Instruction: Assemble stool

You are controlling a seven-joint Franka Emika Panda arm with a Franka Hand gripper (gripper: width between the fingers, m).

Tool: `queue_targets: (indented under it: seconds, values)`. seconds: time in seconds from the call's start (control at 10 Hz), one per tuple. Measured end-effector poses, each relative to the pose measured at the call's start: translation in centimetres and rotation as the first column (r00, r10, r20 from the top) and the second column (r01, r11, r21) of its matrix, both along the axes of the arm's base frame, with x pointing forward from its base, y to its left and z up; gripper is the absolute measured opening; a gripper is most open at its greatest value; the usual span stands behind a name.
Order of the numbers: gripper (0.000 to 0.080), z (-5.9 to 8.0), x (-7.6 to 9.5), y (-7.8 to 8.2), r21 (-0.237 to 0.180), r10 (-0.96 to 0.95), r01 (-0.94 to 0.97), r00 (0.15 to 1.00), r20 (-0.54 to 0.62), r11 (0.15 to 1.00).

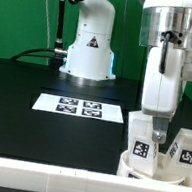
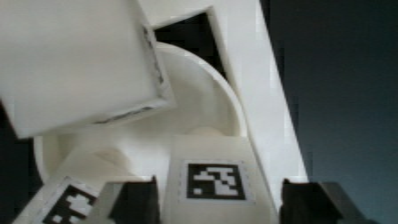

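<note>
The white round seat disc [image 1: 132,169] lies at the front of the table, on the exterior view's right. A white leg [image 1: 143,142] with a square tag stands upright in it. My gripper [image 1: 155,134] comes straight down on this leg and is shut on it. A second tagged leg [image 1: 184,149] stands in the seat just to the exterior view's right. In the wrist view the held leg [image 2: 240,90] runs between my fingers [image 2: 128,203], its tag facing the camera, with the gripper [image 2: 221,202] closed around it. The seat's curved recess [image 2: 187,110] and another leg [image 2: 80,60] lie behind.
The marker board [image 1: 79,107] lies flat on the black table to the exterior view's left of the seat. The robot's white base [image 1: 89,44] stands at the back. A white rail [image 1: 41,169] runs along the front edge.
</note>
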State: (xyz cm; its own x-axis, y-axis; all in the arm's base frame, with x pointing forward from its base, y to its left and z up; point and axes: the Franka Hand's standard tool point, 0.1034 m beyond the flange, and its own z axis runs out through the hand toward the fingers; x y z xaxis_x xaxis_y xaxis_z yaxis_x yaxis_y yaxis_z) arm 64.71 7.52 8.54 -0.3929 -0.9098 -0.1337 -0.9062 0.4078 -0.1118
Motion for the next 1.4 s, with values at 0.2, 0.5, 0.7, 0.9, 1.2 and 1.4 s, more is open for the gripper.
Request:
queue_targets:
  seconds: [0.2,0.5,0.7,0.9,1.2,1.4]
  values:
    - [0.0333,0.0,0.0,0.1,0.032,-0.094,0.094,0.996,-0.008,0.995]
    - [0.0577,0.1,0.1,0.2,0.029,-0.051,0.051,0.999,0.004,0.998]
    - [0.0627,1.7,0.6,0.1,0.030,0.002,-0.003,0.999,0.041,1.000]
    - [0.0645,3.1,1.2,0.3,0.034,0.047,-0.050,0.996,0.080,0.998]
    - [0.0649,3.0,1.2,0.2,-0.037,0.315,-0.313,0.944,0.096,0.949]
    - [0.0649,3.2,1.3,0.0,-0.114,0.615,-0.607,0.786,0.058,0.787]
